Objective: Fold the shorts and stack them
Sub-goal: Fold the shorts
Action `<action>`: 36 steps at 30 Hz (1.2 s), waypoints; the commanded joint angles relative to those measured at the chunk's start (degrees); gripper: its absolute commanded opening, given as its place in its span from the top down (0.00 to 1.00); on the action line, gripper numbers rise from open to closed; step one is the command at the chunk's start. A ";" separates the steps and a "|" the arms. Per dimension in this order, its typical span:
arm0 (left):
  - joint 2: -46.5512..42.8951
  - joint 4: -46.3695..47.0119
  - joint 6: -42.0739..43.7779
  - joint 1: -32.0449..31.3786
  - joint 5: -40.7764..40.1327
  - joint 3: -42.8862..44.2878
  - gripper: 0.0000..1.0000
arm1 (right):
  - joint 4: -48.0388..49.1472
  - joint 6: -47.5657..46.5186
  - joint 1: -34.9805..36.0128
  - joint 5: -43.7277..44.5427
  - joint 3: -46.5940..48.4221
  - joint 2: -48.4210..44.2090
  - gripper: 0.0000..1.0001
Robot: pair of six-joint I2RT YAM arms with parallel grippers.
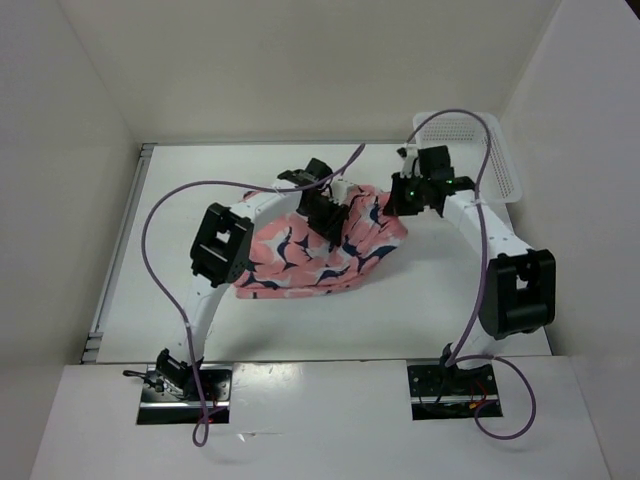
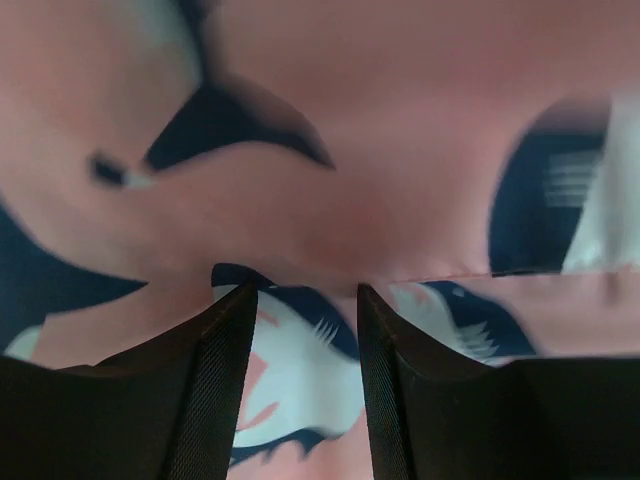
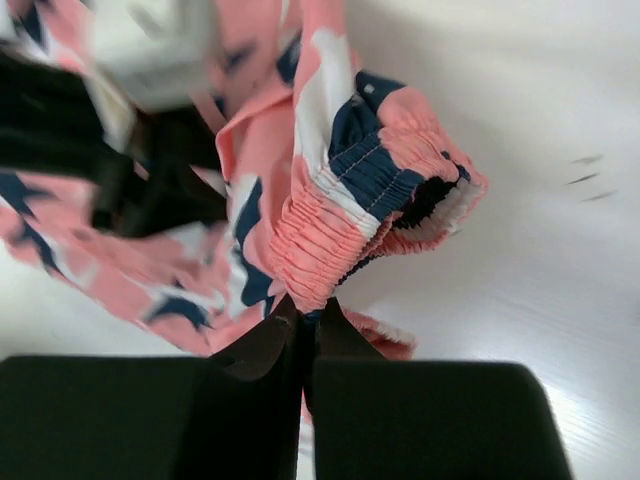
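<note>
The salmon-pink shorts (image 1: 300,262) with navy-and-white bird shapes lie bunched in the middle of the white table. My left gripper (image 1: 325,222) is down on their upper middle. In the left wrist view its jaws (image 2: 305,295) stand apart, pressed against the fabric (image 2: 400,120), with cloth showing between them. My right gripper (image 1: 402,200) is at the shorts' right corner. In the right wrist view it (image 3: 308,305) is shut on the gathered elastic waistband (image 3: 340,200), which is lifted off the table.
A white mesh basket (image 1: 495,150) stands at the back right, just behind the right arm. The left arm's black body (image 3: 120,170) shows in the right wrist view, close to the held corner. White walls enclose the table.
</note>
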 commanded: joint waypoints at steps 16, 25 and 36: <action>-14.17 -2.11 0.30 14.45 1.51 -8.89 0.36 | -7.44 -6.13 1.69 0.78 11.85 -4.71 1.00; -4.88 1.58 0.30 16.22 -0.08 -14.89 0.43 | -6.91 -7.45 7.13 6.40 20.64 0.82 1.00; 0.77 3.34 0.30 16.22 9.24 -12.43 0.84 | -4.98 -7.02 23.13 8.70 25.83 9.16 1.00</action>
